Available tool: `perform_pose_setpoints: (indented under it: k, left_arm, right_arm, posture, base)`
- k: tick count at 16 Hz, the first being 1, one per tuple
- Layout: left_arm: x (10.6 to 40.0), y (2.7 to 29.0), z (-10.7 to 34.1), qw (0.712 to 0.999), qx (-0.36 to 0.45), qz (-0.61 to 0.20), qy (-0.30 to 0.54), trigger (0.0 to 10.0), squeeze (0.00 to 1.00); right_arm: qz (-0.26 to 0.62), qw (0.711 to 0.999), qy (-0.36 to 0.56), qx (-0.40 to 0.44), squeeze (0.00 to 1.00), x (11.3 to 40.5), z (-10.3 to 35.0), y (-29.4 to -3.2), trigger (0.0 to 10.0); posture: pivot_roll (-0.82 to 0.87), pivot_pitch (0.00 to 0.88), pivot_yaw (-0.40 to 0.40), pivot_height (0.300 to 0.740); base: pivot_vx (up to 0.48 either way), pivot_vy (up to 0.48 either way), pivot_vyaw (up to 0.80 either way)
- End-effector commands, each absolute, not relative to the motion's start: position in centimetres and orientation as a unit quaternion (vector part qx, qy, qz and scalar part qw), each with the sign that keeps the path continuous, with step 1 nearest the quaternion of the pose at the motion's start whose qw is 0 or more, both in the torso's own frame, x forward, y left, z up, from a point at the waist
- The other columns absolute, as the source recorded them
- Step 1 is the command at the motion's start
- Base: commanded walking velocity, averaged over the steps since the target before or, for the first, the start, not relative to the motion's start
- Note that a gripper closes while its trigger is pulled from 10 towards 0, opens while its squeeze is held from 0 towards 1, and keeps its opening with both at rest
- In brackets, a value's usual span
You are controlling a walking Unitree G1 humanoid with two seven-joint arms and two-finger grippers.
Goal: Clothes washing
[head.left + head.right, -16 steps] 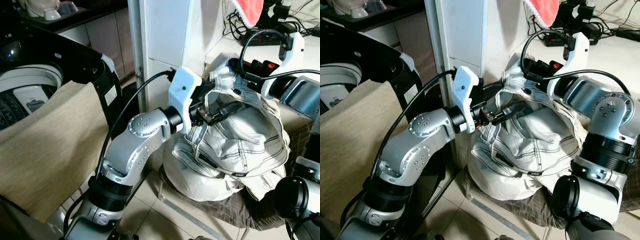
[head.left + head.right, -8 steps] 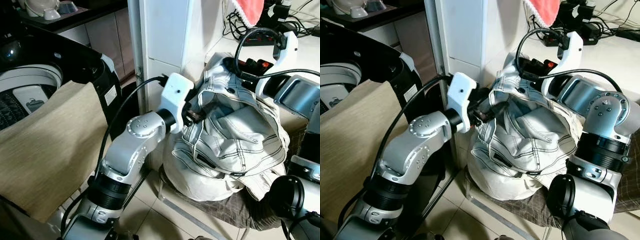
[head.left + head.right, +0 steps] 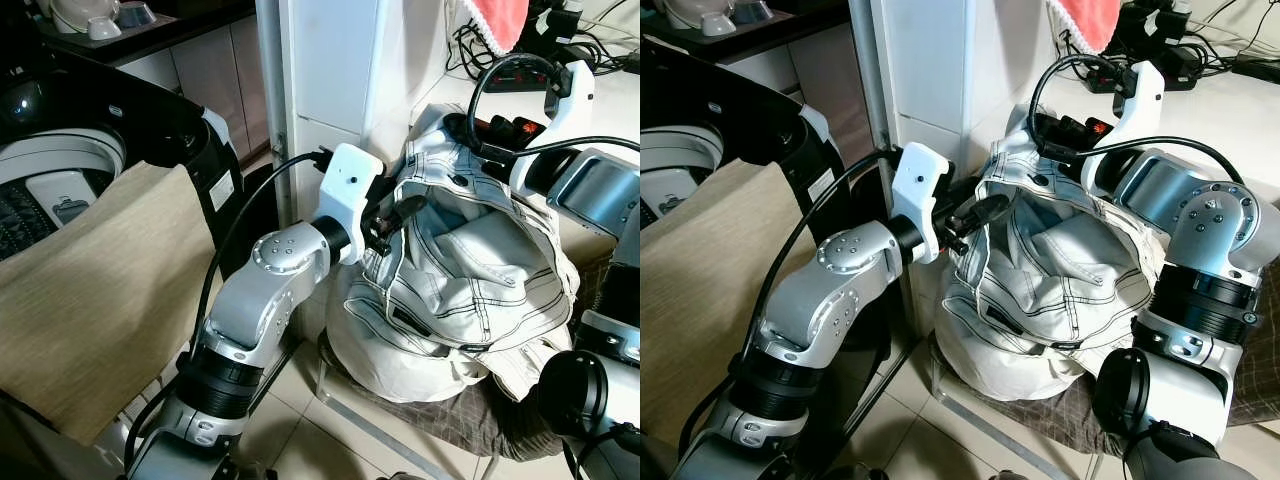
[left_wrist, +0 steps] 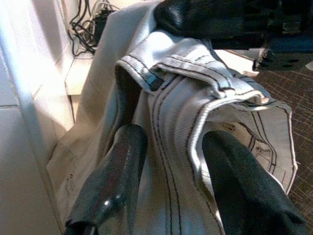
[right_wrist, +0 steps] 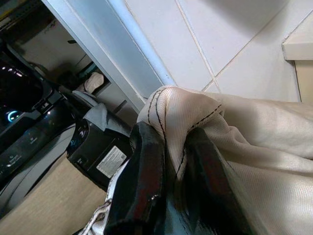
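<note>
In the left eye view, a bundle of white trousers (image 3: 470,290) with dark stitching sits heaped on a brown checked cloth (image 3: 470,420) over a low stand, beside a white tiled pillar (image 3: 330,90). The garment is bunched, so its long axis cannot be told; its waistband edge is lifted up toward the counter (image 3: 610,100) behind. The left tool (image 3: 395,215) reaches in from the pillar side at the waistband's near edge. The right tool (image 3: 470,130) is at the top of the bundle, partly hidden by fabric. To the far left stand a washing machine (image 3: 60,170) and a beige cloth (image 3: 90,290).

The right eye view shows the same arrangement, the right arm (image 3: 1200,220) curving over the bundle.

In the left wrist view, the two fingers (image 4: 117,171) stand apart, straddling a stitched fold of the trousers.

In the right wrist view, the right tool's fingers (image 5: 144,171) pinch a seamed fold of the white fabric between them.
</note>
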State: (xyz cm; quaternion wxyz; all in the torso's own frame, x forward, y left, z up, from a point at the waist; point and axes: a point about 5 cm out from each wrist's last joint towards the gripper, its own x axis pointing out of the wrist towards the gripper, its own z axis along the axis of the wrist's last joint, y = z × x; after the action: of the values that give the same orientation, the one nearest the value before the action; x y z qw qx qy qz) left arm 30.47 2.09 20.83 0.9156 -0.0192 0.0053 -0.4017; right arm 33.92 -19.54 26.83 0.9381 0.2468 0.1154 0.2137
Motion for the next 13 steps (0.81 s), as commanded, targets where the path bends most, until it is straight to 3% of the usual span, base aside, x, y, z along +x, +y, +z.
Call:
perform_pose_setpoints:
  k: [1,10,11,12,13]
  left_arm:
    - [30.8,2.4,21.0,0.919,-0.026,-0.393,0.004,0.0,0.0]
    - [31.0,2.8,21.0,0.92,-0.032,-0.391,0.002,0.0,0.0]
    - [31.0,2.9,21.1,0.921,-0.033,-0.387,0.0,0.0,0.0]
    - [31.1,3.0,21.2,0.923,-0.033,-0.384,-0.003,0.0,0.0]
    - [31.4,3.7,22.0,0.926,-0.051,-0.373,-0.031,0.0,0.0]
  right_arm:
    - [0.236,0.938,0.08,0.24,0.0,33.6,28.6,-19.1,0.0]
    - [0.24,0.939,0.078,0.235,0.0,33.5,28.7,-19.0,0.0]
    - [0.242,0.939,0.076,0.233,0.51,33.4,28.7,-18.9,0.0]
    - [0.244,0.939,0.075,0.231,0.93,33.4,28.7,-18.9,0.0]
    - [0.245,0.94,0.074,0.228,1.0,33.4,28.7,-18.9,7.5]
  posture:
    - [-0.14,0.0,0.022,0.74]
    - [-0.14,0.0,0.025,0.74]
    - [-0.14,0.0,0.025,0.74]
    - [-0.13,0.0,0.024,0.74]
    - [-0.13,0.0,0.025,0.74]
  base:
    - [0.0,0.0,0.0]
    - [0.0,0.0,0.0]
    - [0.0,0.0,0.0]
    - [0.0,0.0,0.0]
    - [0.0,0.0,0.0]
